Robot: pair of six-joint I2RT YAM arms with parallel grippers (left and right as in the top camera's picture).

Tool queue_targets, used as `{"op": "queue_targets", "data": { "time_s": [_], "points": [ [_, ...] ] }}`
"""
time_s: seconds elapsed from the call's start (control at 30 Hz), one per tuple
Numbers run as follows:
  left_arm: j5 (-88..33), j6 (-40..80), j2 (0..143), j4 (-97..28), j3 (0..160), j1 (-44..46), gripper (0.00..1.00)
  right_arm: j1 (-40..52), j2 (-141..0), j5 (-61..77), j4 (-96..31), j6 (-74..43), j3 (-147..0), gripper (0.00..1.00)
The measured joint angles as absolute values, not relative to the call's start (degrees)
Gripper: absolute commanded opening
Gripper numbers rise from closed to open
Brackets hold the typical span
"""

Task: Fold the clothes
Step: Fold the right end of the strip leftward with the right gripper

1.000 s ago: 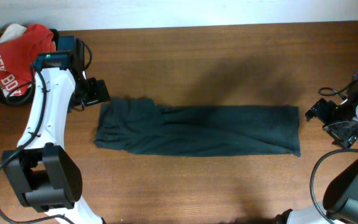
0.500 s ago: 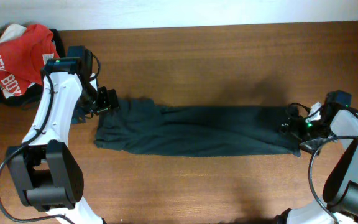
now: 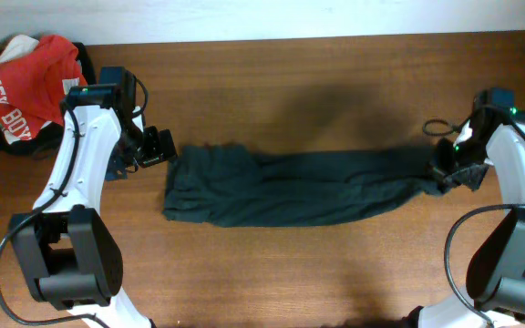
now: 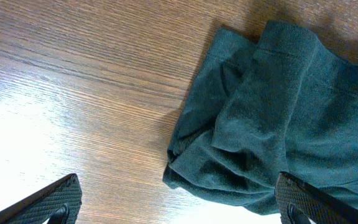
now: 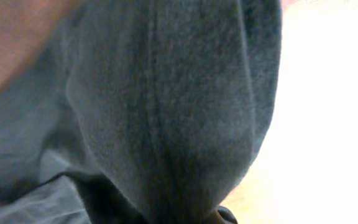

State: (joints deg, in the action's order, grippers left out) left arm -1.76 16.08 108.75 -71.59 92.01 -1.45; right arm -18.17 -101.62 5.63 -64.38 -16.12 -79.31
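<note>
The clothes (image 3: 299, 187) are a dark garment laid in a long folded strip across the middle of the table, with no lettering showing. My right gripper (image 3: 445, 169) is shut on its right end, which is bunched and lifted off the wood. Dark fabric (image 5: 166, 112) fills the right wrist view and hides the fingers. My left gripper (image 3: 158, 146) hangs open just off the strip's far-left corner. In the left wrist view the rumpled left end (image 4: 266, 118) lies ahead of the left gripper (image 4: 179, 208), its right finger over the cloth's edge and its left finger over bare wood.
A pile with a red T-shirt (image 3: 21, 77) with white lettering sits at the table's far-left corner, behind my left arm. A pale wall runs along the table's back edge (image 3: 272, 38).
My right gripper has moved onto the strip's right end, shut on it and lifted it. The strip's left end has slid to the right. My left gripper first came closer, then stayed still and open.
</note>
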Motion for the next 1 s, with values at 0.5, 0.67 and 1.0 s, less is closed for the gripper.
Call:
{"op": "queue_targets", "data": {
  "time_s": [0.5, 0.67, 1.0],
  "points": [
    [-1.76, 16.08, 108.75, -71.09, 92.01, -1.45, 0.99, 26.02, -101.49, 4.95, -57.67, -16.6, -80.36, 0.68],
    [-1.76, 16.08, 108.75, -71.09, 92.01, -1.45, 0.99, 26.13, -102.43, 7.94, -55.11, -16.73, -80.36, 0.79],
    [-3.07, 16.08, 108.75, -69.41, 90.28, -1.45, 0.99, 22.22, -105.95, 20.99, -40.99, -16.73, -70.43, 0.04]
  ]
}}
